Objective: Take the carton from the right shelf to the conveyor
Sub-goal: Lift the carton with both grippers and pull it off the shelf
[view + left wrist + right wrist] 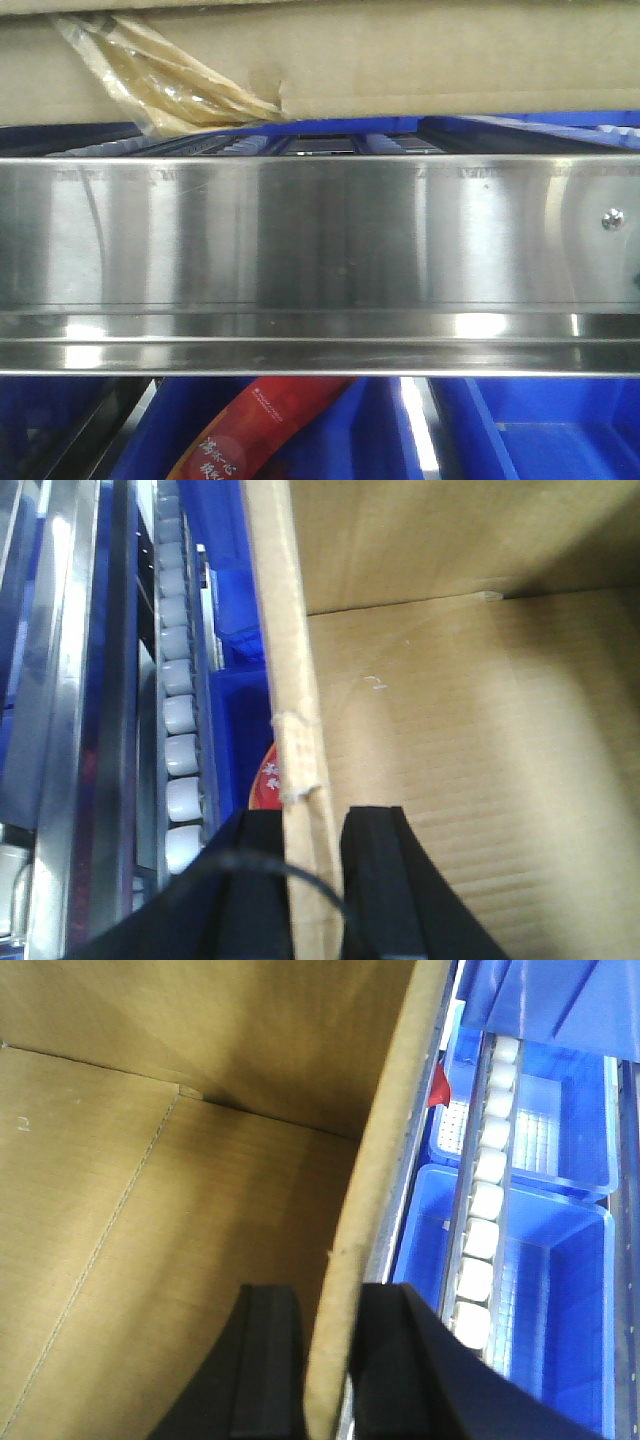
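**Both hands grip the carton's walls at the shelf**

The front view shows the carton [400, 60] only from outside: a brown face across the top of the frame, a crumpled wad of amber tape [165, 80] at its torn lower edge, just above the front rail of the shelf [320, 235]; whether the carton rests on anything or hangs clear cannot be told from here; neither hand shows in this view.

The wrist views give what the front one hides, the bare inside of the carton; the left hand [312, 825] has one black finger inside and one outside a side wall, closed narrow on the cardboard; the right hand [330, 1300] straddles the opposite wall the same way, pinching it.

Beyond each wall a line of white rollers [178, 740] runs along the shelf between blue bins [560, 1260].

The rail is bright brushed steel with glare streaks and a small screw [612, 218] at its right end; below it sit more blue bins and a red packet [255, 430] with printed lettering; nothing of the room past the shelf is visible.
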Controlling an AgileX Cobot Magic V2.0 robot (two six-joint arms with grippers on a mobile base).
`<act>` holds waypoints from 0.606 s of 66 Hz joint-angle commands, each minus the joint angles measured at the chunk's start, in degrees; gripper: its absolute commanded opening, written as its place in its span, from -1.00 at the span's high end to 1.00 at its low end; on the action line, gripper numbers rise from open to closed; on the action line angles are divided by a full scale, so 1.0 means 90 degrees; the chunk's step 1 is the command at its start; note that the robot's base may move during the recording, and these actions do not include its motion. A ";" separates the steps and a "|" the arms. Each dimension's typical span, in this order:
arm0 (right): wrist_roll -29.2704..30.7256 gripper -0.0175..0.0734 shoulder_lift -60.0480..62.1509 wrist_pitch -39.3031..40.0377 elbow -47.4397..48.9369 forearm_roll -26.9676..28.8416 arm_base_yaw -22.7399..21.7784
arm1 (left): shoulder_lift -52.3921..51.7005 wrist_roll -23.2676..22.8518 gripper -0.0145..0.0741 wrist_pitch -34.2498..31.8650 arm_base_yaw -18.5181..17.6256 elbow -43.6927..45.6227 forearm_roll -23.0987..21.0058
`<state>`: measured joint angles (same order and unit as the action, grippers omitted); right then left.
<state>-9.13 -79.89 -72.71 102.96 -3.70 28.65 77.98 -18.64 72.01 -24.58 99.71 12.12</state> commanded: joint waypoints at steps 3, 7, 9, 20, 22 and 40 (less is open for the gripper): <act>0.0064 0.76 0.0026 0.0306 0.0021 0.0051 0.0014 | -0.0110 0.0007 0.71 -0.0227 -0.0083 0.0017 -0.0098; 0.0064 0.76 0.0026 0.0306 0.0021 0.0051 0.0014 | -0.0110 0.0007 0.71 -0.0227 -0.0083 0.0017 -0.0098; 0.0064 0.76 0.0026 0.0306 0.0021 0.0051 0.0014 | -0.0110 0.0007 0.71 -0.0227 -0.0083 0.0017 -0.0098; 0.0064 0.76 0.0026 0.0306 0.0021 0.0051 0.0014 | -0.0110 0.0007 0.71 -0.0233 -0.0083 0.0017 -0.0098; 0.0064 0.76 0.0026 0.0306 0.0021 0.0051 0.0014 | -0.0110 0.0007 0.71 -0.0299 -0.0083 0.0017 -0.0098; 0.0064 0.76 0.0026 0.0311 0.0021 0.0051 0.0014 | -0.0110 0.0007 0.71 -0.0394 -0.0083 0.0017 -0.0098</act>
<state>-9.13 -79.89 -72.71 102.96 -3.70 28.65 77.92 -18.74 71.29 -24.58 99.71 12.37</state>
